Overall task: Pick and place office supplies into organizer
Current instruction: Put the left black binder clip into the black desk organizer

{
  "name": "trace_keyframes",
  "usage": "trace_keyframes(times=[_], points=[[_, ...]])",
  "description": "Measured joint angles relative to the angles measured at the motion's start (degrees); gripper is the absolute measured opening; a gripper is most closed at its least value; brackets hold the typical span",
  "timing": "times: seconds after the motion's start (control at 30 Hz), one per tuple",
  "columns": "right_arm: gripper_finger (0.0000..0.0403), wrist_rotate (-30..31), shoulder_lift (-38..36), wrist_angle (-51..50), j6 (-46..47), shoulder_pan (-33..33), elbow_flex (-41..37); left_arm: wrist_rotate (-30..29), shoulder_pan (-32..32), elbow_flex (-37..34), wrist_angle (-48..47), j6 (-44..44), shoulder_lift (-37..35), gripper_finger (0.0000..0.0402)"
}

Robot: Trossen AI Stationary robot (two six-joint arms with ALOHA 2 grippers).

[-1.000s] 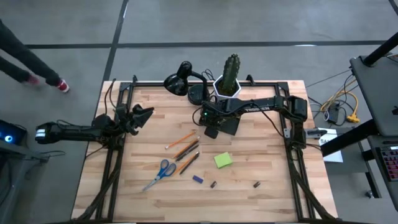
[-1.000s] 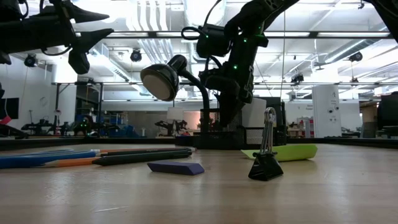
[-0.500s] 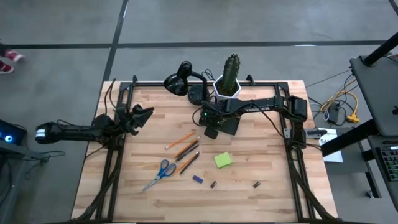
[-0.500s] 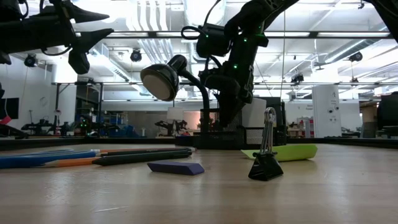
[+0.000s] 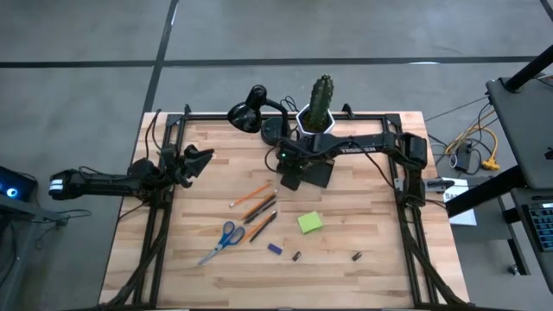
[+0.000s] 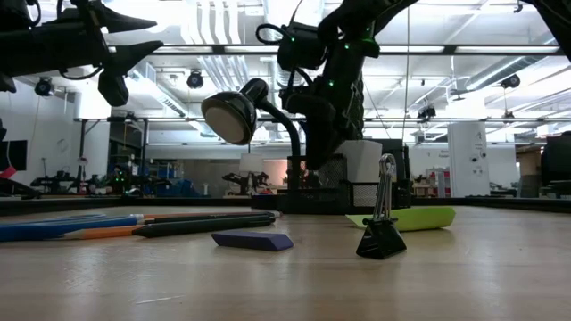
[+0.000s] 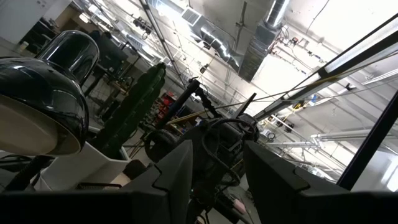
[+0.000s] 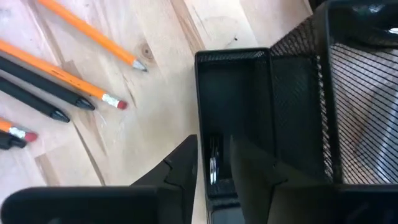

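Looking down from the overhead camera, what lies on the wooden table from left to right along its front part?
Blue-handled scissors → small blue block → dark clip → green sticky-note pad → second dark clip.

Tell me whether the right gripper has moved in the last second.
Yes. The right gripper has risen slightly above the organizer, judged against the desk lamp in the low view.

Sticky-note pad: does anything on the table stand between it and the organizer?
Nothing visible does. In the high view the sticky-note pad lies on bare wood with an open strip of table up to the organizer. The pencils lie off to one side. The right gripper hovers over the organizer's near compartment.
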Motion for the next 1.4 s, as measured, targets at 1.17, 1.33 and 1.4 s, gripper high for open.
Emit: trace_keyframes(times=[1.17, 1.33, 1.4], points=[[0.0126, -4.71, -6.32, -26.49, 37.31, 14.1, 18.33, 0.0, 0.0, -0.13, -0.01, -0.02, 0.17, 0.0128], [0.013, -9.21, -6.3, -27.58, 43.06, 16.51, 18.4, 0.0, 0.0, -0.13, 0.0, -0.05, 0.17, 0.0128], [0.013, -10.58, -6.3, -29.49, 46.24, 17.79, 18.38, 0.0, 0.0, -0.13, 0.0, -0.05, 0.19, 0.0128]])
